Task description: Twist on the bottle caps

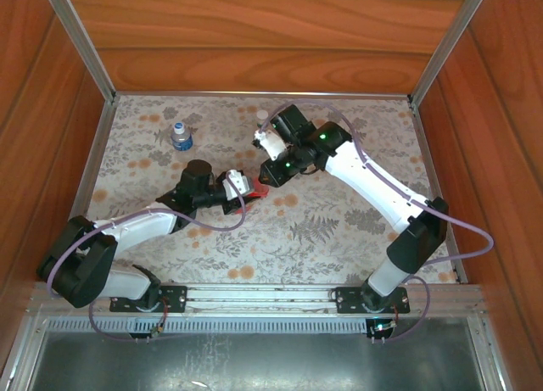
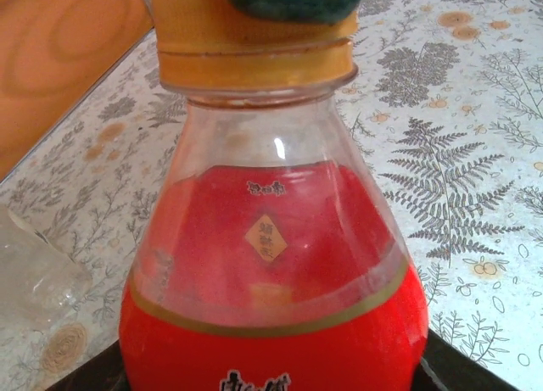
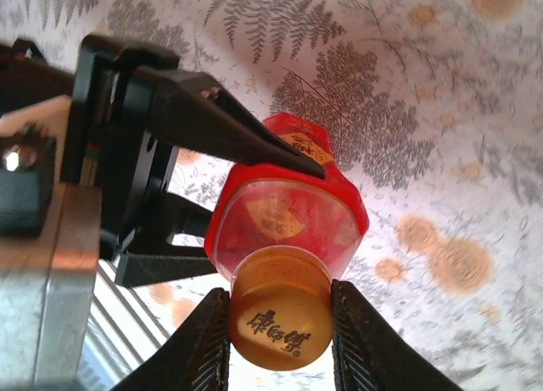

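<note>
red bottle (image 2: 271, 323) on floral tabletop (image 1: 322, 238) (wooden walls (image 1: 254, 35))

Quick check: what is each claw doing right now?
Left claw: closed on the red bottle.
Right claw: closed on the orange cap.

robot test booth (lab-like): wood-panel walls (image 1: 254, 35), aluminium frame (image 1: 80, 41), floral table (image 1: 339, 231).

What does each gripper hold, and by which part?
The left gripper holds the tall red plastic bottle by its body. The right gripper pinches the round orange plastic cap on its neck by the sides.
</note>
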Robot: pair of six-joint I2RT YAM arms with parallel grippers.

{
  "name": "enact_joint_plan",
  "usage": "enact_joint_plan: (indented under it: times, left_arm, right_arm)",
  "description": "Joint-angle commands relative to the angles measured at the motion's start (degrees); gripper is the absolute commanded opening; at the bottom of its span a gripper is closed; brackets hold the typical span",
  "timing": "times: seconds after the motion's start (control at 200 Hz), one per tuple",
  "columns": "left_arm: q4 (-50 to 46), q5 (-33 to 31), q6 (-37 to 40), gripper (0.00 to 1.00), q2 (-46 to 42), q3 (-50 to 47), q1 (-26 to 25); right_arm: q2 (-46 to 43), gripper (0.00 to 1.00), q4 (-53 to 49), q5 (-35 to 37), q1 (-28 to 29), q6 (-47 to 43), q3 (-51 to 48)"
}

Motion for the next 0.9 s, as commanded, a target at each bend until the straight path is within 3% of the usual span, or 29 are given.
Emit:
enact_joint_plan:
  times: [0.0, 0.17, 0.305, 0.36, 0.45, 0.525, 0.715, 0.775, 0.899]
  left_arm:
    - [1.25, 1.11, 1.65, 0.5, 0.3, 1.25, -0.28]
    - [1.3, 1.38, 1.48, 0.5, 0.61, 1.74, -0.28]
    - [1.23, 1.23, 1.43, 0.5, 0.6, 1.74, -0.34]
    - [1.27, 1.1, 1.48, 0.5, 0.43, 1.66, -0.35]
    - [1.23, 0.82, 1.32, 0.5, 0.02, 1.4, -0.27]
    - [1.23, 0.55, 1.07, 0.5, -0.36, 0.97, -0.28]
    - [1.24, 0.37, -0.67, 0.5, -1.21, 0.56, -0.14]
    - [1.27, 0.78, -1.81, 0.5, -1.37, 0.9, 0.0]
    - [1.24, 1.25, -7.8, 0.5, -1.13, 3.09, 0.48]
  right_arm:
    - [-0.07, 0.0, 0.7, 0.96, -0.56, 18.21, -1.74]
    - [-2.56, 0.0, 5.65, -0.4, -0.48, 25.93, -6.02]
    - [-4.47, 0.0, 10.05, -1.09, -0.52, 26.35, -8.2]
    - [-4.71, 0.09, 11.17, -2.86, -0.53, 22.15, -8.16]
    - [-4.93, 0.34, 10.75, -6.33, -0.56, 10.6, -6.49]
    - [-6.12, 0.44, 9.46, -6.6, -0.54, 2.94, -5.53]
    - [-13.37, 0.57, 12.34, -0.16, -0.87, -7.6, -8.86]
    - [-16.67, 0.64, 16.74, -0.35, -1.15, -10.03, -12.15]
    - [-22.72, 0.65, 30.19, -3.39, -2.33, -10.33, -21.41]
